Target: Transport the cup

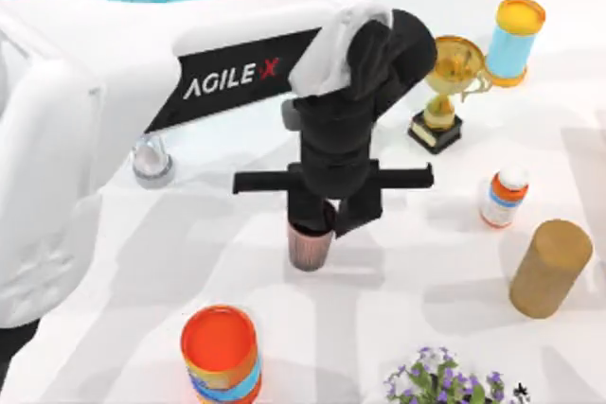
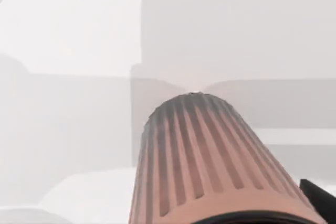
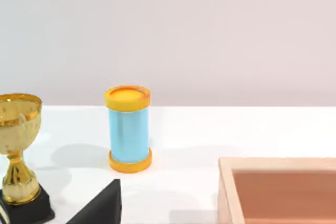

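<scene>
The left gripper (image 1: pixel 322 224) sits over the cup (image 1: pixel 309 248) near the middle of the table (image 1: pixel 426 262); its jaws appear clamped on the cup's rim, and in the left wrist view the ribbed cup (image 2: pixel 205 161) hangs close beneath. I judge the grasp made and the carry yet to do; whether the cup has left the table I cannot tell. Around it: an orange can (image 1: pixel 221 355) in front, a trophy (image 1: pixel 447 92), a blue can (image 1: pixel 515 40), a bottle (image 1: pixel 503 198), a tan cylinder (image 1: pixel 550 268), flowers (image 1: pixel 445 380); the orange can is nearest a low path.
</scene>
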You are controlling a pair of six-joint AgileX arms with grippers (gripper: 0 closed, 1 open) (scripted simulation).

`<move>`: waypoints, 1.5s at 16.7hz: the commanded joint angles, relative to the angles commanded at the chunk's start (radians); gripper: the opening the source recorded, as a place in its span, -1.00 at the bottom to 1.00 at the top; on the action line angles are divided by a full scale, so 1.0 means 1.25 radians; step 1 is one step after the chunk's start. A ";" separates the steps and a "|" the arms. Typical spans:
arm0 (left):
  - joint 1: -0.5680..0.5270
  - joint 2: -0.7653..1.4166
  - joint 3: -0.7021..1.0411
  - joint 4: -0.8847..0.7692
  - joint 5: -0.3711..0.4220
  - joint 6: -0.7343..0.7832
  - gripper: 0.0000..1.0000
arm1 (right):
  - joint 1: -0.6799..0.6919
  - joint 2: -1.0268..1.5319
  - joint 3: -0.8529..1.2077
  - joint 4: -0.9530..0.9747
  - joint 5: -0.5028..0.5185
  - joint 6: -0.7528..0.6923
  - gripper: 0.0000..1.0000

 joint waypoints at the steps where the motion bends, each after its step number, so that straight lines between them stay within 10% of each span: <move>1: 0.041 -0.034 -0.031 0.000 0.003 0.032 -1.00 | 0.000 0.000 0.000 0.000 0.000 0.000 1.00; 12: 0.501 -0.413 -0.405 0.000 0.040 0.520 -1.00 | 0.000 0.000 0.000 0.000 0.000 0.000 1.00; 25: 0.527 -0.382 -0.538 0.170 0.044 0.540 -1.00 | 0.000 0.000 0.000 0.000 0.000 0.000 1.00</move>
